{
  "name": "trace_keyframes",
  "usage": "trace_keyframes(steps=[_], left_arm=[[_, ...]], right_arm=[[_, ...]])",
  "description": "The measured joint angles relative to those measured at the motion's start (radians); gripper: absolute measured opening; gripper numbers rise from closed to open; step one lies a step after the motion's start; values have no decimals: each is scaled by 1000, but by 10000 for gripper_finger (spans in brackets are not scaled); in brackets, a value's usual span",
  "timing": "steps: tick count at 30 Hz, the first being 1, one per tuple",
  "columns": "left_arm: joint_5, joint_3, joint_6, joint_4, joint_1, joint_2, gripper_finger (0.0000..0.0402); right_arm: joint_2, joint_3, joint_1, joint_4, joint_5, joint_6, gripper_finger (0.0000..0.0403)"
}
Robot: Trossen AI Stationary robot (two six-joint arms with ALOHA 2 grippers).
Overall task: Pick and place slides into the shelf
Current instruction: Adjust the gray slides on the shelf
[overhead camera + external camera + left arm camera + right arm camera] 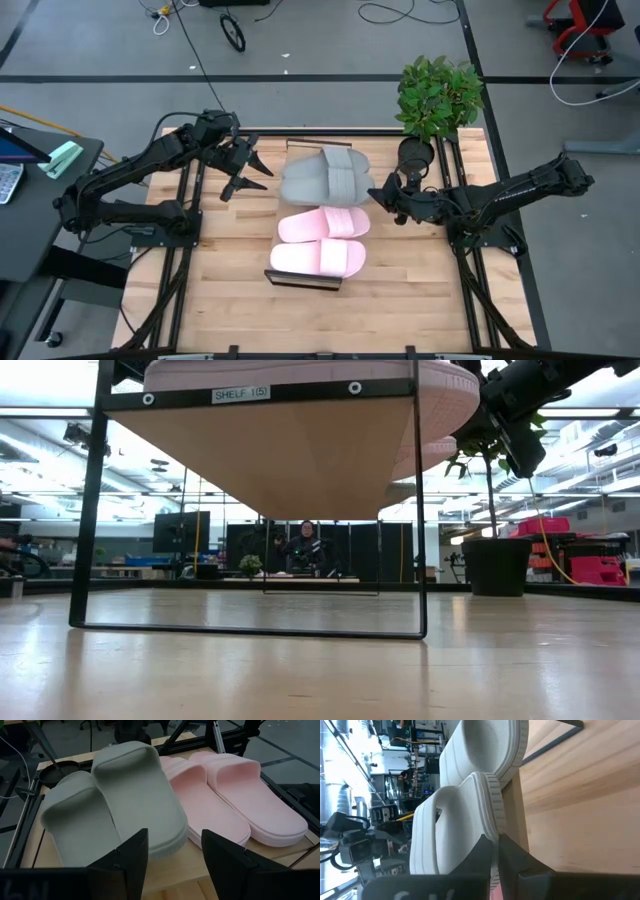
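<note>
Low view looks level across the bench [320, 670] and under the shelf [280, 395], whose thin black frame stands on the wood and carries a label on its front rail; the pink soles of slides overhang its plank top. From above, the shelf [303, 280] sits mid-bench with all four slides lying on it in a row: the two pink slides [318, 257] [323, 225] nearer, side by side, and the two grey slides [324, 178] beyond them, pressed together. The left pincer [252, 172] hovers just beside the grey pair on their left, its fingers [127, 862] spread apart and holding nothing; its wrist view shows the grey slides [115, 802] directly ahead with the pink slides [235, 795] beside them. The right pincer [381, 195] sits close to the right end of the row, near the grey and pink slides, its fingers closed together on nothing. Farther back, a potted plant [437, 100] stands at the bench's far right corner. Beyond the bench, a person [305, 545] is visible in the room.
</note>
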Motion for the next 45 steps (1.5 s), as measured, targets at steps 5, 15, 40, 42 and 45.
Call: trace_keyframes(steps=[5,15,40,42,45], left_arm=[[0,0,0,0,0,0,190],[2,0,0,-5,-6,31,190],[1,0,23,-9,-6,57,190],[1,0,23,-8,-6,45,190],[1,0,20,-6,-6,19,190]], right_arm=[[0,0,0,0,12,-2,18],[18,0,0,3,56,-136,20],[105,0,-1,102,118,-233,62],[106,0,-2,103,127,-238,69],[106,0,-4,103,157,-267,68]])
